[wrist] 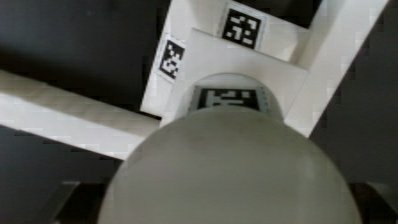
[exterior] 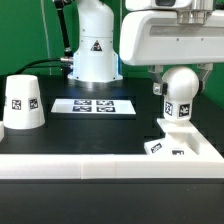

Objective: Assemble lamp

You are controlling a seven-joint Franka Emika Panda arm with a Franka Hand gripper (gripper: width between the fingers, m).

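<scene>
Matte white ball-shaped plastic bulb (exterior: 183, 100), square tags, sits upright on the low angular white base (exterior: 178, 140) near the black bench's (exterior: 90, 130) front edge, exterior view's right. Claw (exterior: 181, 88) straddles it; can't tell if it's pinching.

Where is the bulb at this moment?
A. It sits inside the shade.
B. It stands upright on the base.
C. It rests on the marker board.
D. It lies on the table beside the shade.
B: the bulb stands upright on top of the base, while the shade stands apart at the exterior view's left.
</scene>
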